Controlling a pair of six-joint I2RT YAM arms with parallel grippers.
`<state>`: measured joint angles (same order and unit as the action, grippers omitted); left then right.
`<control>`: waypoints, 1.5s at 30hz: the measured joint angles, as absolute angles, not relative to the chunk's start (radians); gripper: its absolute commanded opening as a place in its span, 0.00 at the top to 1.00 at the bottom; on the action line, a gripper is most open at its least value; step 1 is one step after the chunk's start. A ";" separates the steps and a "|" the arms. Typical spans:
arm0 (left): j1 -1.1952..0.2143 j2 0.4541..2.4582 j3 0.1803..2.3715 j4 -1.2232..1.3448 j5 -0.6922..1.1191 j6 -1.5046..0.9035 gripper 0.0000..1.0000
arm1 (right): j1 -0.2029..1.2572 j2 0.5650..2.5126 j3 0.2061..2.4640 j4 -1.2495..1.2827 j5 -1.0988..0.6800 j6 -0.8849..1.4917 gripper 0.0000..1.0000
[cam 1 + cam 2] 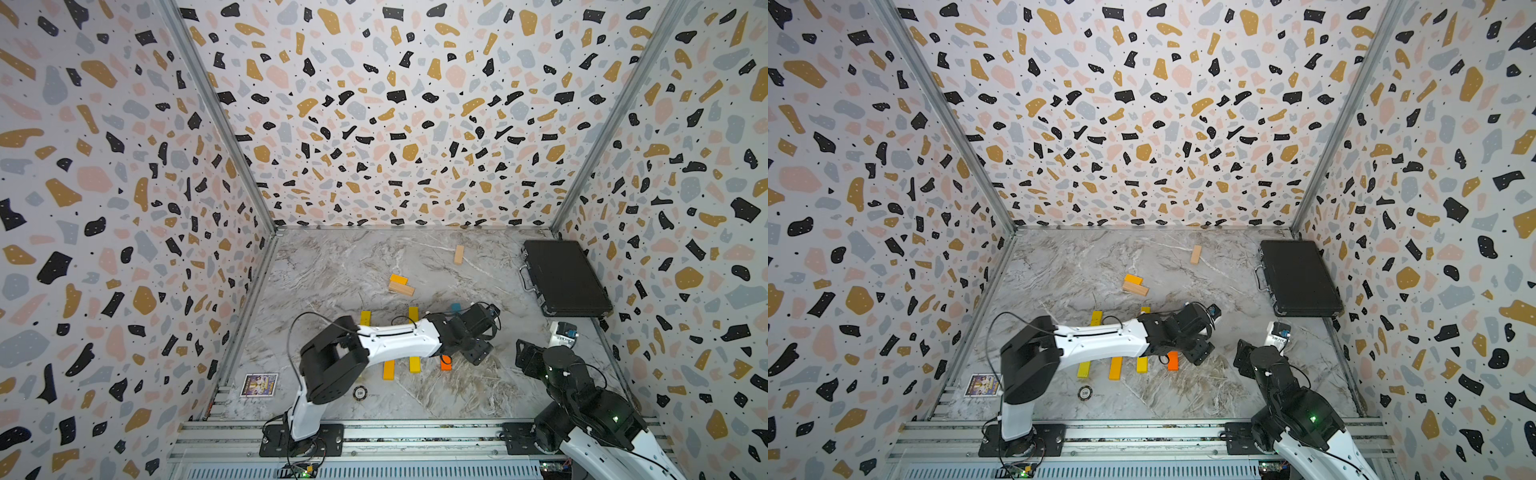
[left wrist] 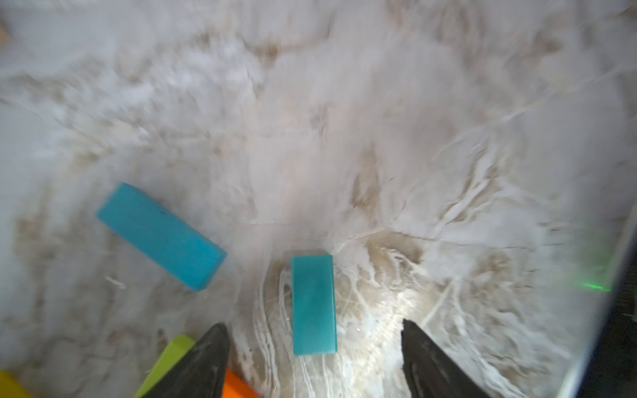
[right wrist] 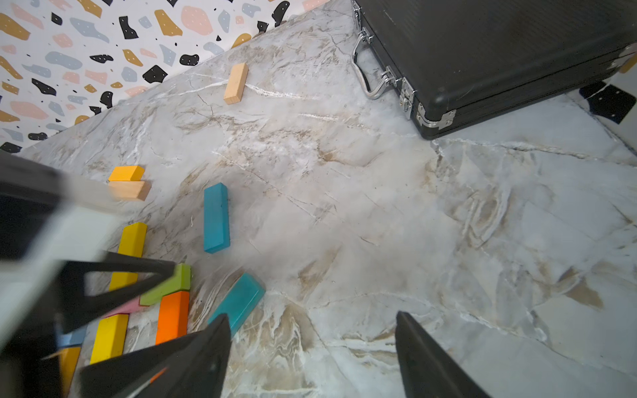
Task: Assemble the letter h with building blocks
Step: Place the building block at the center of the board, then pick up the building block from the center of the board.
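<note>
Marble table (image 1: 332, 266) inside speckled walls. I count 2 wooden blocks: the far wooden block (image 1: 458, 254) lies alone and the near wooden block (image 1: 401, 288) touches 1 amber block (image 1: 398, 278). There are also 2 blue blocks (image 2: 160, 236), 1 teal block (image 2: 313, 303) and 1 orange block (image 1: 446, 365). My left arm (image 1: 395, 336) stretches low across the front group. The left gripper (image 2: 313, 324) is spread wide, with the teal block flat on the table between its tips, touching neither. The right gripper (image 3: 312, 317) hangs with fingers apart, gripping nothing
</note>
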<state>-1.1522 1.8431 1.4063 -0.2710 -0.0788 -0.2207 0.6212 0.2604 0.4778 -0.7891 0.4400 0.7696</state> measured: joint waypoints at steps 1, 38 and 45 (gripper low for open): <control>-1.152 1.771 1.387 -0.259 -0.084 -0.225 0.01 | 0.621 0.270 0.478 -0.781 0.417 0.756 0.24; -1.121 0.857 0.955 -0.529 -0.297 -0.329 0.01 | 0.681 1.293 0.588 -0.467 0.117 0.527 0.07; -1.111 0.835 0.950 -0.541 -0.296 -0.329 0.01 | 0.681 1.375 0.643 -0.435 0.138 0.501 0.15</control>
